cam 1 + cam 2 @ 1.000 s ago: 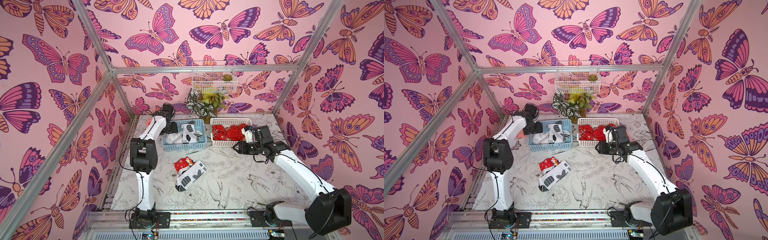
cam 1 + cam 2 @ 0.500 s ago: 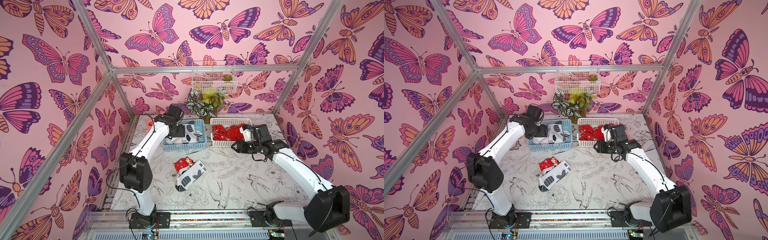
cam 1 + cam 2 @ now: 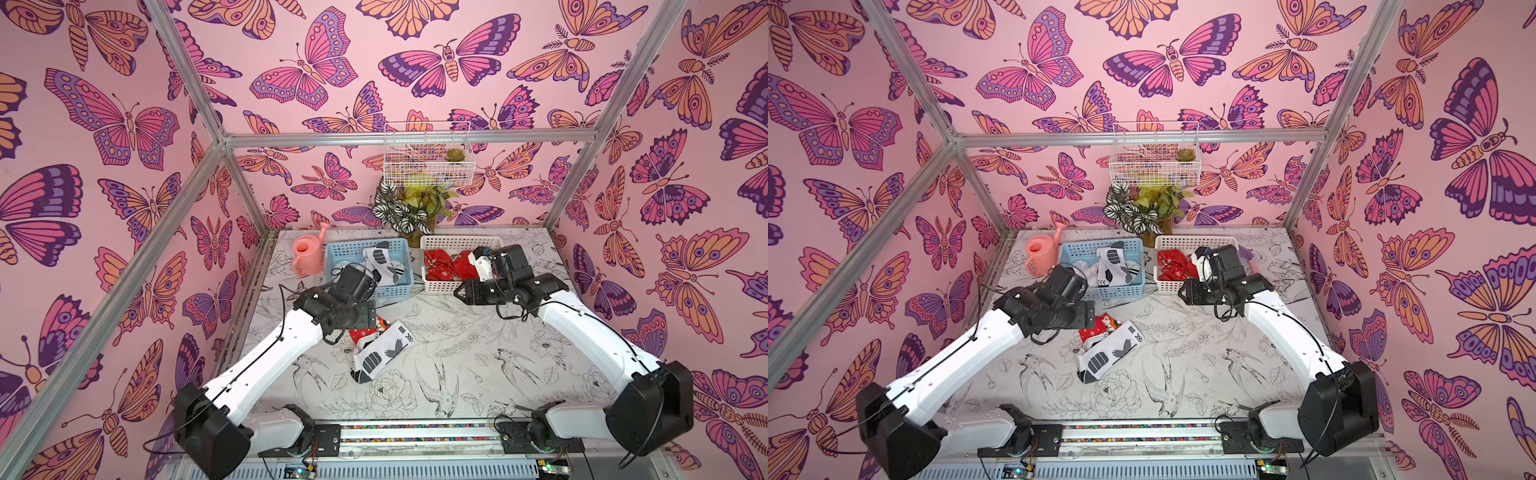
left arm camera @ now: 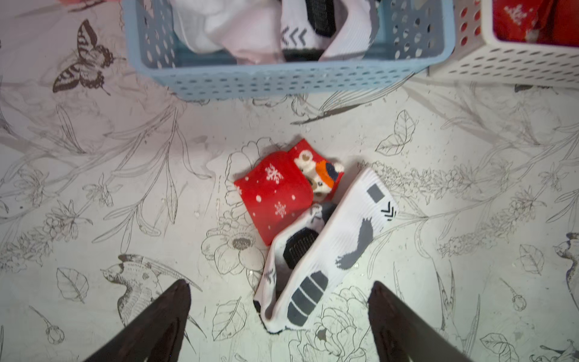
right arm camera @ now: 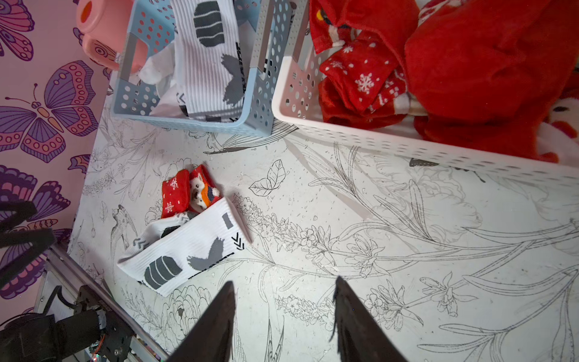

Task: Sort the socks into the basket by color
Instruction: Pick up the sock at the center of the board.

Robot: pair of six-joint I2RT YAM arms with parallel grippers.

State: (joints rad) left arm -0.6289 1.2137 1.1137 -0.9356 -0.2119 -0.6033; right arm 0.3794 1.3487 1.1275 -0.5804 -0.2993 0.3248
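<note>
The blue basket point(image 3: 365, 245), white basket point(image 3: 457, 241) are part-filled; red sock point(image 4: 272, 194), white sock point(image 4: 338, 238) (perhaps 2) lie unsorted; left gripper point(image 4: 280, 283), right gripper point(image 5: 285, 281) spread, empty.

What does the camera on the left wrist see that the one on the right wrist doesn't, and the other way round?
Left wrist only: the left gripper up close, fingers wide apart and empty above the table. Right wrist only: the right gripper, also open and empty, the butterfly wall and a metal rail at the table's edge. Both: the red snowflake sock lying against the white sock, the blue basket holding white socks, and the white basket holding red socks.
</note>
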